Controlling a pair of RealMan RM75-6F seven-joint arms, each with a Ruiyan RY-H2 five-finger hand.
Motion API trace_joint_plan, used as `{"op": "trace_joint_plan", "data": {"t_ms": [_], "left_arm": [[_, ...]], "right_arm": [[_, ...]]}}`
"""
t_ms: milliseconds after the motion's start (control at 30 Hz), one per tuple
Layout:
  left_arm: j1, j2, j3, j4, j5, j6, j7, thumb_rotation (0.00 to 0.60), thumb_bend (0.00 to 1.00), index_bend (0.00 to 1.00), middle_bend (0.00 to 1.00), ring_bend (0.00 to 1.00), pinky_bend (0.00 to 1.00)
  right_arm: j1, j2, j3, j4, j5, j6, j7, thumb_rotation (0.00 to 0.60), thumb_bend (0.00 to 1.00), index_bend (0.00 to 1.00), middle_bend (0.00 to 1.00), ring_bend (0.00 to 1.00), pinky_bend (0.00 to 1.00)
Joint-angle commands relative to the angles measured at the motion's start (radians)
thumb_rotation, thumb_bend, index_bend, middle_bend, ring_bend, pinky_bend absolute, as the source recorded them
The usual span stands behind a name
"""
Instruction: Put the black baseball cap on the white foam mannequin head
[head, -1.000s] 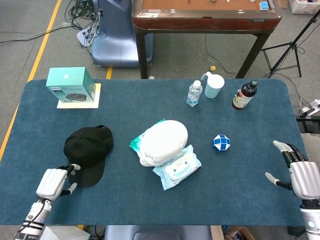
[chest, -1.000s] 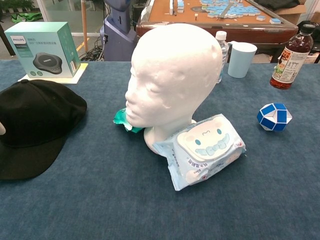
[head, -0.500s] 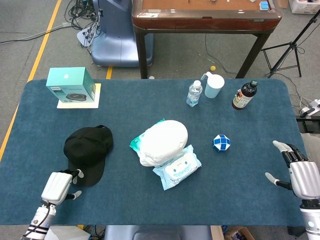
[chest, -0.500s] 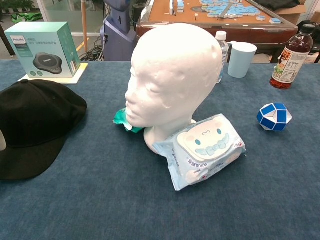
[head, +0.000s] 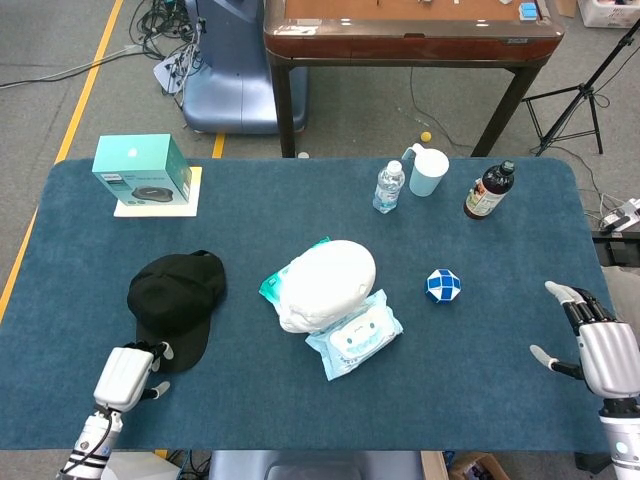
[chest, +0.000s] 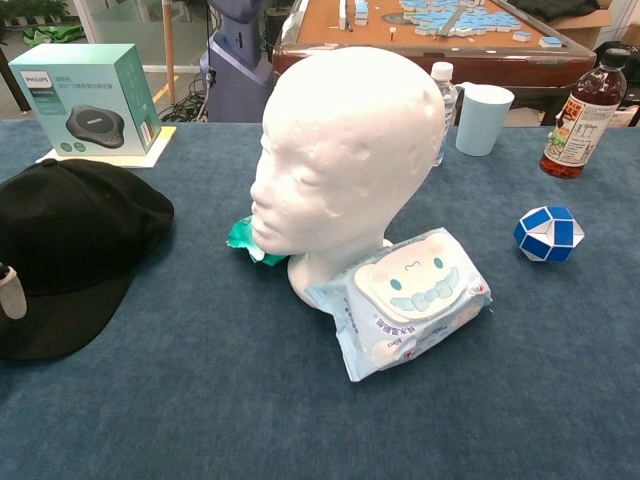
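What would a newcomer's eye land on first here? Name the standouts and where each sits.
The white foam mannequin head stands out first, upright at the middle of the blue table, with a pack of wet wipes leaning against its base. Next comes the black baseball cap, lying flat to the head's left, with the left hand at its brim. The right hand waits, fingers spread, at the table's far right edge.
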Motion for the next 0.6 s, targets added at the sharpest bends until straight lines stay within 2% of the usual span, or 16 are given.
{"op": "trace_joint_plan", "data": {"t_ms": [33,600], "left_arm": [[0.004,-0.022,-0.008,0.031,0.001,0.008,-0.011,0.6,0.03,0.47,0.63,0.5,0.55],[0.01,-0.071,-0.016,0.122,-0.002,0.006,0.002,0.6,0.03,0.48,0.64,0.5,0.53]], "right_arm": [[0.0,0.0,0.0,-0.001,0.0,-0.001,-0.001,0.6,0.0,0.16,0.23,0.18,0.42],[0.0,0.001,-0.001,-0.003,0.0,-0.003,-0.005,0.6,0.0,0.16,0.23,0.18,0.42]]}}
